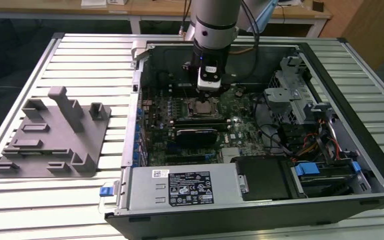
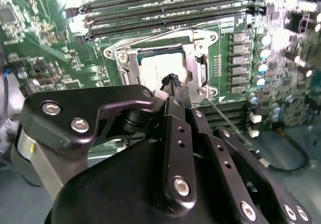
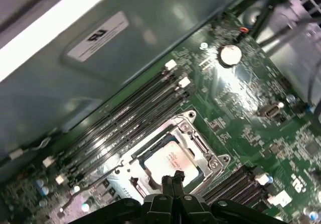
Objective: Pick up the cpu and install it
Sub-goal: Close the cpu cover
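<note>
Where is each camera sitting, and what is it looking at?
Exterior view: off the arm, up high, looking down at the table and into the open computer case; the arm and gripper show.
First wrist view: on the arm, looking past the shut gripper at the cpu in its socket.
Second wrist view: on the arm, looking along the gripper's black body at the same socket.
Shared: both wrist views show the cpu, the memory slots and the gripper.
</note>
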### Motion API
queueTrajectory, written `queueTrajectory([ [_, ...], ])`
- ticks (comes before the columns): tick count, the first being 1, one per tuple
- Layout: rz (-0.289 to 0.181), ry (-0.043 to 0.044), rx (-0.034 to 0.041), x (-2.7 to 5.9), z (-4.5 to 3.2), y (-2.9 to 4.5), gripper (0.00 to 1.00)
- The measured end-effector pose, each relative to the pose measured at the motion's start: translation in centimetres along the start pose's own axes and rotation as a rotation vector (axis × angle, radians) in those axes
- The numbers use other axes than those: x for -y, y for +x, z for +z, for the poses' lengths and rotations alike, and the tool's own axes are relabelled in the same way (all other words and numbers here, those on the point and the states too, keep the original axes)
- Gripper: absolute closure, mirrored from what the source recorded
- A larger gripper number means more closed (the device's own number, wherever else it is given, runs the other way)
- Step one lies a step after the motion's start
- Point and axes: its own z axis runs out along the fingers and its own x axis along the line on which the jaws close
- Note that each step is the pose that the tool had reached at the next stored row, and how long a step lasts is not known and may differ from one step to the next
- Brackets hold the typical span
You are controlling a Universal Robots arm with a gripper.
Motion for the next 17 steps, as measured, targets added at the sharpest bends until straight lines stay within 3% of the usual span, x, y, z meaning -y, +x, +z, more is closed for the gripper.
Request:
queueTrajectory([
  [17, -0.308, 0.0072, -0.0061, 0.00, 0.13, 0.00, 0.89],
])
